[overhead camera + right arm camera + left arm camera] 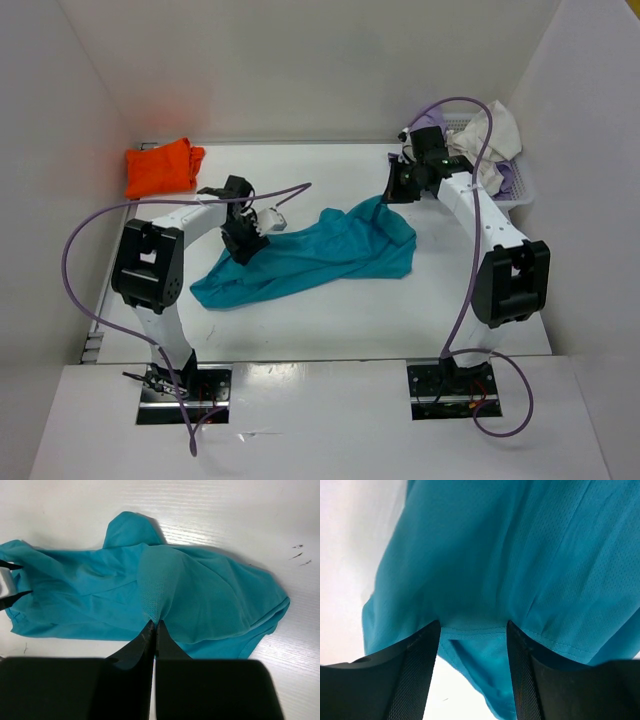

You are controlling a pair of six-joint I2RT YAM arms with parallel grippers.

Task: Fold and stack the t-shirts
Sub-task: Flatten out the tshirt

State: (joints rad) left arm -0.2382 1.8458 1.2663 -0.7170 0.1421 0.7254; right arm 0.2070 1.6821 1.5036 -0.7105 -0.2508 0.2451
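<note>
Pinching a small peak of the teal-blue t-shirt (200,595), the right gripper (153,625) has its jaws pressed together, and the cloth rises to their tips like a little tent. From that pinch the shirt spreads away ahead of the jaws and to both sides, lying crumpled on the white table (330,320), with a rounded flap sticking out at its far edge. The left gripper (473,625) has its jaws spread apart. A hemmed edge of the same shirt runs across the gap between its black fingers (417,675), and the rest of the cloth fills the view beyond the tips. Bare table shows in the gap on the near side of that hem, and the pads are not closed on the fabric. From above, the two sets of jaws sit at opposite ends of the teal shirt, the left on the end nearer its own arm and the right at the far corner. The orange t-shirt (162,167) lies bunched well beyond and outside the left jaws, apart from them. Just behind the right jaws stands a white mesh basket (522,192) holding the off-white t-shirt (497,130), with a bit of lavender cloth (507,178) at its rim.
</note>
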